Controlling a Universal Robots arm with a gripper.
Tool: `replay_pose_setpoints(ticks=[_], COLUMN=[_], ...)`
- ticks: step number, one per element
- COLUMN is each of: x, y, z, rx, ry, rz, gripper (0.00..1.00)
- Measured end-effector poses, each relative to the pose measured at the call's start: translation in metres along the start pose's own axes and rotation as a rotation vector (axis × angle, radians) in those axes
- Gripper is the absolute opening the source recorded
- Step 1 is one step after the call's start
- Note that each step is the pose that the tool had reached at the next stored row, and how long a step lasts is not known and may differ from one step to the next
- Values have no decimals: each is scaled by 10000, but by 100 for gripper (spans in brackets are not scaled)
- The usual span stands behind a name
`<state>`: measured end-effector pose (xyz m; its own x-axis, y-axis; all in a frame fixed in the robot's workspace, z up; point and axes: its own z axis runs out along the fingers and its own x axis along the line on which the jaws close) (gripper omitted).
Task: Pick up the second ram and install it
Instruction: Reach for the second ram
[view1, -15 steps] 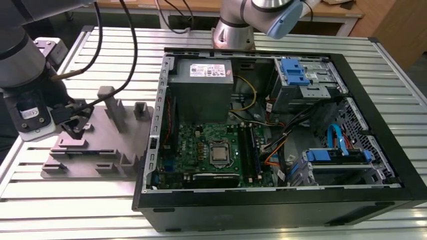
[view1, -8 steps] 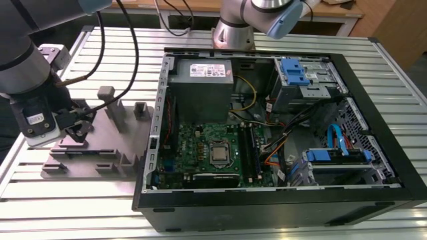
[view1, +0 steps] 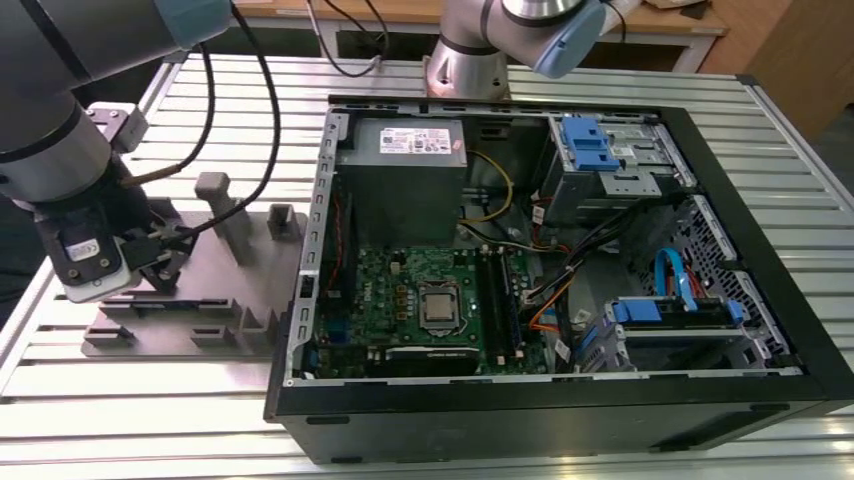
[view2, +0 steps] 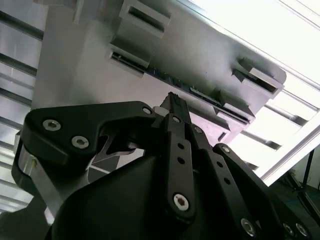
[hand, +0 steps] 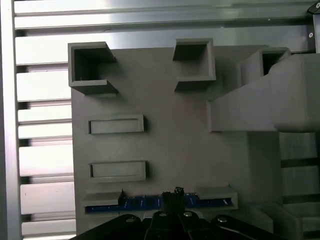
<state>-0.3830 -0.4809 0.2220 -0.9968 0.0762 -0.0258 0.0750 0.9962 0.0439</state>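
Just above the second ram (hand: 135, 202), gripper (hand: 173, 193) closed and empty, ram seated in grey fixture (hand: 165, 100)

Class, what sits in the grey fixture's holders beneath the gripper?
The second ram, a blue board spanning two holders of the grey fixture; the gripper hides its middle.
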Motion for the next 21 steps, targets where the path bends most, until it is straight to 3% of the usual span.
replay_pose_setpoints(ticks=[9,13,15,18,21], x=[5,6,3,1,1], y=[-7,-8,-6,-1,0], z=[164,172,144,23,10], rx=[3,7,-3,0,-6], ry=[1,3,-15,-20,-26], rz=[1,1,-1,-1,-1], gripper=[11,11,11,11,11])
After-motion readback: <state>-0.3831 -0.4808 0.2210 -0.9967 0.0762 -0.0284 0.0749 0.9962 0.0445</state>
